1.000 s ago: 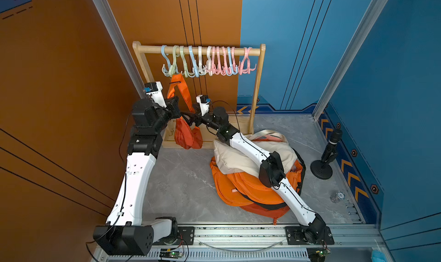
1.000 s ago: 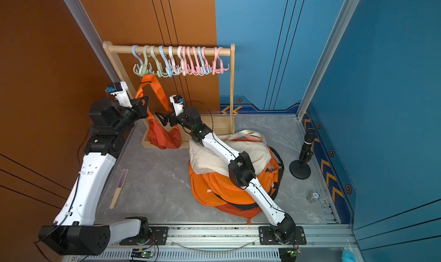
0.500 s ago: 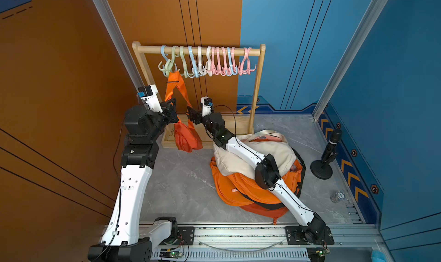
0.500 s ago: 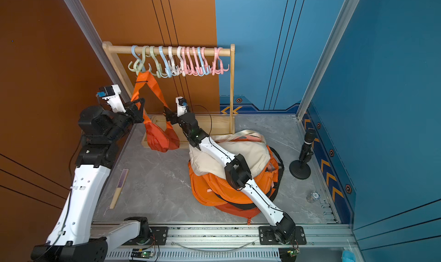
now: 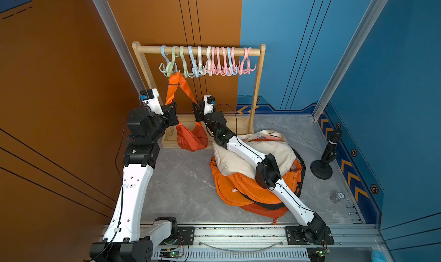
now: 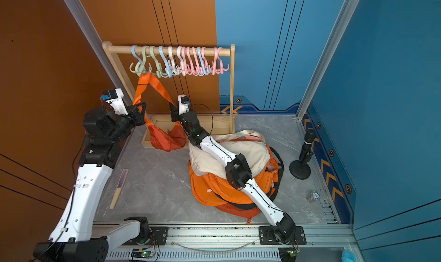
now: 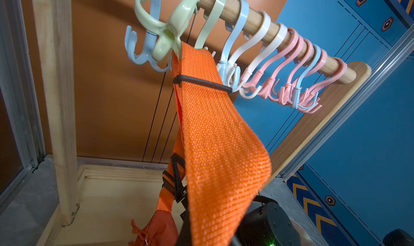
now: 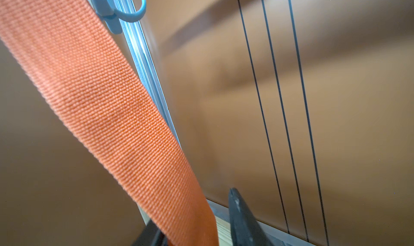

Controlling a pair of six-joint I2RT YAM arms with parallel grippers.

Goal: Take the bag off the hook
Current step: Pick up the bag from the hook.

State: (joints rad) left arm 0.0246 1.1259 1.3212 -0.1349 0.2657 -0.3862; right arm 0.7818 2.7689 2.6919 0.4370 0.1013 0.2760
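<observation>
— Gripping looks like the step in hand. Where do the tools stand?
— The left gripper (image 6: pixel 140 109) is clamped on the left leg of the orange strap (image 7: pixel 212 121). The right gripper (image 6: pixel 173 111) straddles the right leg. In its wrist view a finger (image 8: pixel 242 218) shows a gap beside the webbing, so the jaws are narrow but not pinching.
— And the bag?
— The orange sling bag (image 5: pixel 191 138) hangs low by the rack's wooden base (image 5: pixel 238 122); I cannot tell if they touch. Its strap loops over the pale green hook (image 7: pixel 170 32) near the left end of the wooden rail (image 5: pixel 198 50).
— Next move?
— Probably pinch with the right, then raise both legs until the loop clears the prong. A black slider lies across the strap just under the hook, and the loop is wide.
— The surroundings?
— Nearest, an aluminium track (image 5: pixel 238 232) carries both arm bases. Beyond it is a grey marbled surface (image 5: pixel 186 184). An orange backpack (image 5: pixel 241 191) topped by a cream bag (image 5: pixel 274 151) lies under the right arm, with a black microphone stand (image 5: pixel 330 151) at the right. Farthest are orange wall panels (image 5: pixel 155 17) on the left and blue wall panels (image 5: pixel 298 34) on the right.
</observation>
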